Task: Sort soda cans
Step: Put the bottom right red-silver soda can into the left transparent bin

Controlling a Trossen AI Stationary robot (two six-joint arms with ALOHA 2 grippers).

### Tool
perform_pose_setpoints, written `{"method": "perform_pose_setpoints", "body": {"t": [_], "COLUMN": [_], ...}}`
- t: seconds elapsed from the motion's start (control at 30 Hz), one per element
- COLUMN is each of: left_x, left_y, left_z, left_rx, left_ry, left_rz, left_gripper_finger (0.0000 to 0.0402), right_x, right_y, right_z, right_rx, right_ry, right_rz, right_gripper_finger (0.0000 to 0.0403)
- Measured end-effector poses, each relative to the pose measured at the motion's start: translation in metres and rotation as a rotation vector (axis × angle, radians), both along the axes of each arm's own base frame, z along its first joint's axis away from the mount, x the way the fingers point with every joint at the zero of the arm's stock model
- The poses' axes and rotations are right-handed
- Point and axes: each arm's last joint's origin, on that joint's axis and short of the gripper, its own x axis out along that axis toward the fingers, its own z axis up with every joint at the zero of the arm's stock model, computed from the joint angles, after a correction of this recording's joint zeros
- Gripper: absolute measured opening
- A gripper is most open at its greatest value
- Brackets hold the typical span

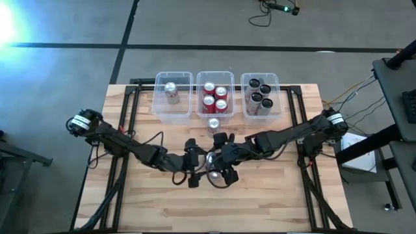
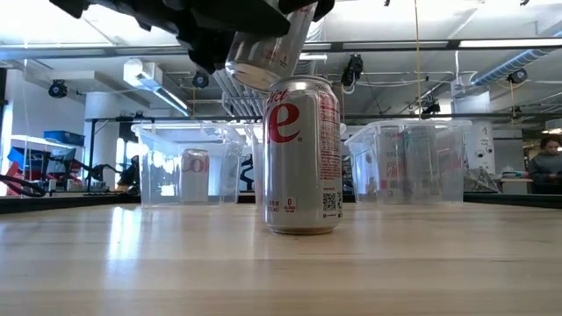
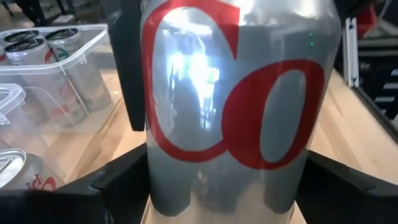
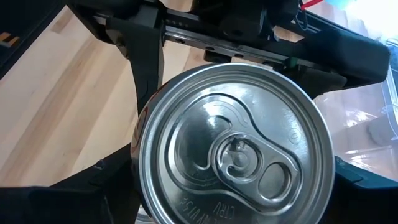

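Observation:
A silver soda can with red lettering (image 3: 236, 106) hangs over the middle of the table. My left gripper (image 1: 200, 164) reaches it from the left and my right gripper (image 1: 222, 161) from the right; both are shut on it. A second silver can (image 2: 303, 158) stands upright on its base on the wood, just in front of the middle bin (image 1: 213, 123). The left bin holds one silver can (image 1: 171, 92). The middle bin holds several red cans (image 1: 215, 97), and the right bin several silver cans with black tops (image 1: 259, 94). My left gripper pinches the can's side wall (image 3: 152, 168) between its two fingers, coming from the table's left with the fingers across the can. The can is lifted clear of the table and tilted (image 2: 263, 57). My right gripper has a finger on each side of the can's wall beside the top rim (image 4: 138, 180). It comes from the table's right. The fingers run along the can, whose silver top (image 4: 236, 155) faces the wrist.
Three clear plastic bins stand in a row at the far edge: left (image 1: 158, 110), middle (image 1: 199, 78), right (image 1: 278, 81). Another standing can is almost straight below the held one. Bare wood lies along the near side (image 1: 214, 208).

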Motion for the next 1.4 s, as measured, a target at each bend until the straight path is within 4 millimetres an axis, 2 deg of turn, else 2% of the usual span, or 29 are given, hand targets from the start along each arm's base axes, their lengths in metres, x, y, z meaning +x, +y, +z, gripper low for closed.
{"method": "perform_pose_setpoints", "body": {"t": [0.13, 0.37, 0.6, 0.77, 0.83, 1.03, 1.23, 1.4], "left_x": [0.003, 0.003, 0.000, -0.001, -0.002, -0.009, -0.015, -0.014], "left_y": [-0.001, 0.000, -0.001, -0.001, -0.001, 0.001, 0.006, 0.006], "left_z": [0.007, 0.010, 0.015, 0.020, 0.022, 0.021, 0.024, 0.027], "left_rx": [0.014, 0.000, -0.007, 0.005, 0.013, 0.005, -0.025, -0.017], "left_ry": [0.032, -0.015, -0.091, -0.150, -0.187, -0.321, -0.468, -0.486], "left_rz": [0.013, 0.030, 0.015, 0.008, 0.001, -0.019, -0.025, -0.029], "left_gripper_finger": [0.0311, 0.0300, 0.0286, 0.0286, 0.0286, 0.0286, 0.0286, 0.0286], "right_x": [0.000, -0.003, -0.027, -0.050, -0.059, -0.070, -0.063, -0.048], "right_y": [0.000, 0.001, -0.004, -0.007, -0.007, -0.002, 0.000, 0.002], "right_z": [0.000, 0.007, 0.040, 0.050, 0.044, 0.001, -0.029, -0.035], "right_rx": [-0.002, -0.005, 0.036, 0.047, 0.038, 0.115, 0.237, 0.255], "right_ry": [-0.001, -0.019, -0.079, -0.106, -0.114, -0.200, -0.433, -0.486], "right_rz": [0.001, 0.011, -0.008, -0.113, -0.153, -0.216, -0.206, -0.198], "right_gripper_finger": [0.0310, 0.0358, 0.0367, 0.0368, 0.0368, 0.0368, 0.0368, 0.0368]}}
